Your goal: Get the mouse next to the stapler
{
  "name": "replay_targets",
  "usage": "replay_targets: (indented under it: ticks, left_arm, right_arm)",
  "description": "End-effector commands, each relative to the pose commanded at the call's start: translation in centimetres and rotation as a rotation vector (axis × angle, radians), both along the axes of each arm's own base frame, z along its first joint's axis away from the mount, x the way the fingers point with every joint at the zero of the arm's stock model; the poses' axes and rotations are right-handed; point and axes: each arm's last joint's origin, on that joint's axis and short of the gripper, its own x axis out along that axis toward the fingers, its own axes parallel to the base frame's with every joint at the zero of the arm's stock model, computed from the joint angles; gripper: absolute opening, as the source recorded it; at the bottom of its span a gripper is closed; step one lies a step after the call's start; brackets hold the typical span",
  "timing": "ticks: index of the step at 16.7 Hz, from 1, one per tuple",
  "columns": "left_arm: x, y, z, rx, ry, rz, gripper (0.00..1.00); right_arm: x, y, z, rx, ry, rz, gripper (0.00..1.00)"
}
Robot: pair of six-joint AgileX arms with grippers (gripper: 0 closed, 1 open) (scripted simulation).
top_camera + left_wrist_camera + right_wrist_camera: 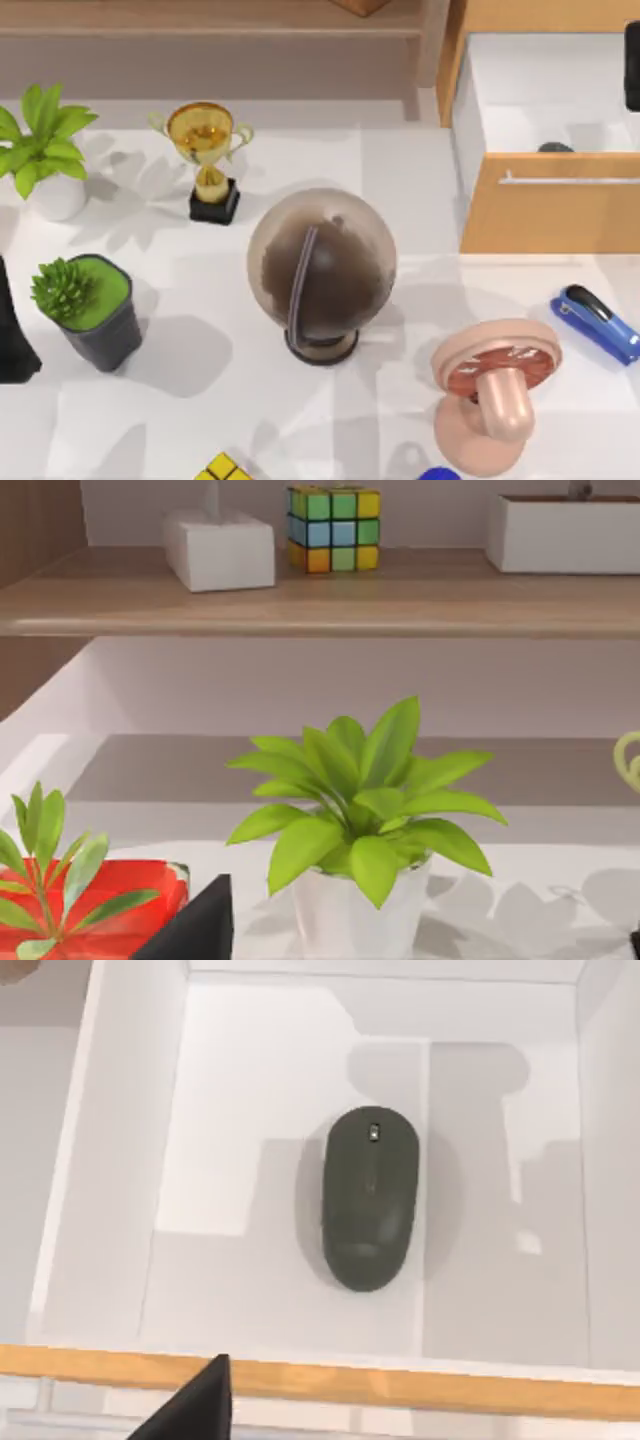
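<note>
Mouse [370, 1198] count: one, lying alone on the white floor of the open drawer [545, 205] at the table's back right corner, clear of all drawer walls. Stapler [596, 322] count: one, sitting at the table's right edge, in front of the drawer. Two potted plants are standing along the left edge. The right arm is looking down on the mouse from above the drawer; its finger opening cannot be told. The left arm is sitting at the left edge, finger opening likewise undetermined.

We see dark grey mouse [370, 1198] flat inside open white drawer [120, 1210]; blue stapler [596, 321] on table, near drawer's wooden front.
</note>
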Motion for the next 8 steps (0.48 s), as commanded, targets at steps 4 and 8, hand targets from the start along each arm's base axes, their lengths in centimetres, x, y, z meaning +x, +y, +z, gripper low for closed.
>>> replay_targets:
  ticks: [4, 8]
  left_arm:
    - [0.0, 0.0, 0.0, 0.0, 0.0, 0.0, 1.0]
    - [0.0, 0.0, 0.0, 0.0, 0.0, 0.0, 1.0]
  right_arm:
    - [6.9, 1.3, -2.5, 0.002, 0.185, -0.017, 1.0]
    - [12.9, 2.6, -7.4, -0.029, 0.357, -0.048, 1.0]
